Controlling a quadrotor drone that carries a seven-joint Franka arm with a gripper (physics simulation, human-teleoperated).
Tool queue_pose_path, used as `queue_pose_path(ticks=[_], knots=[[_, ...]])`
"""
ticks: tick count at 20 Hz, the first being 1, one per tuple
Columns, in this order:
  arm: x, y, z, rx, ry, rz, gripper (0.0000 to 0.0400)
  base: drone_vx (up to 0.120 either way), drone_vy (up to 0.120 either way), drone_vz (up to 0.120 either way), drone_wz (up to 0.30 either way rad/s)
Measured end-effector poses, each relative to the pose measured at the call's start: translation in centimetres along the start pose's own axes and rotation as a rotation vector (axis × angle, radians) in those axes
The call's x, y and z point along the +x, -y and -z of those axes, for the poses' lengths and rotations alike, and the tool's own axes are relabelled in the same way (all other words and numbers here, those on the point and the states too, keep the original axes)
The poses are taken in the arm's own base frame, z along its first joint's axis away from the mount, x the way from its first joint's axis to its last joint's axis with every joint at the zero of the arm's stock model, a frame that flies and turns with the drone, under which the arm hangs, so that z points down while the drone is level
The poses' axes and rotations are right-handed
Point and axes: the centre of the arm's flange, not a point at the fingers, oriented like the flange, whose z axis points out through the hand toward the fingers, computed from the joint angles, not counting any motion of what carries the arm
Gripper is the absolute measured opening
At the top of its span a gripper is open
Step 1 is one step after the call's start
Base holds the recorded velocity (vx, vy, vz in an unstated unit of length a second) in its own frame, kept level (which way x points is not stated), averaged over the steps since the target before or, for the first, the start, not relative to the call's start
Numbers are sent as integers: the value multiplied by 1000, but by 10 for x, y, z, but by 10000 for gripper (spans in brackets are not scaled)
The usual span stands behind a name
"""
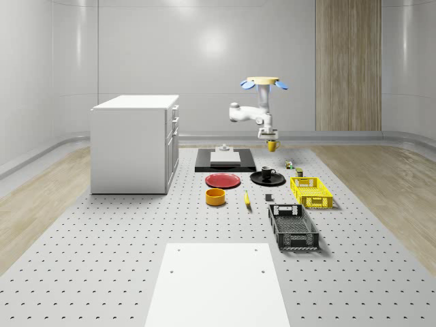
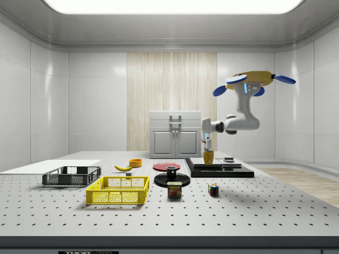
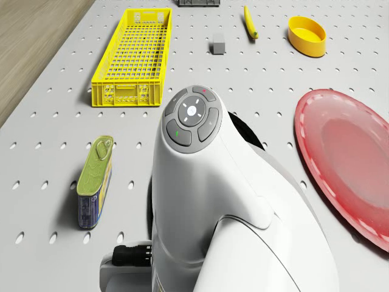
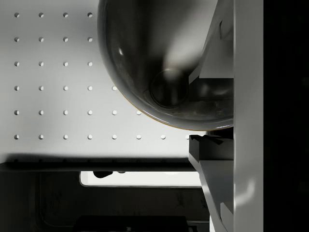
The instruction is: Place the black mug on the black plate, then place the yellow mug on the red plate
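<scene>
**Yellow mug in the grip, red plate waiting**

Pinched on the yellow mug (image 1: pixel 272 146) at its rim: gripper (image 1: pixel 270 140) closed around one wall, one finger (image 4: pixel 248 96) running down past the lip in the wrist view, the mug's dark inside (image 4: pixel 164 63) open to that camera. Hung right of centre in the whole-scene view, clear of the table (image 1: pixel 102 272), just past the right end of the black slab (image 1: pixel 225 165). Seen in the side view right of centre too, mug (image 2: pixel 208 157) directly beneath the gripper (image 2: pixel 207 151), upright, bottom a little above the table.

Drone (image 1: pixel 262 82) hovering above and slightly left of the mug in the whole-scene view, arm bent down from it.

Black mug (image 1: pixel 267 173) already standing on the black plate (image 1: pixel 278 182), just below the held mug in that frame. Red plate (image 1: pixel 223 180) bare, left of the black plate and near it, lower left of the yellow mug.

Likely rigid, light and glazed, so slippery: a hold on one wall probably apt to let it swing or slide if jolted. Chippable if dropped. Better set down flat on its base, released only once resting on the plate.
</scene>
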Motion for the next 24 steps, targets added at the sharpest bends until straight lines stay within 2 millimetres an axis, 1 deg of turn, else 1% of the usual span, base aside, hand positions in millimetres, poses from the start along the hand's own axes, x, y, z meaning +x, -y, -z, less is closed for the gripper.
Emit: queue_pose_path(ticks=[24], knots=[[0, 0, 0, 0, 0, 0, 100, 120, -120, 0, 0]])
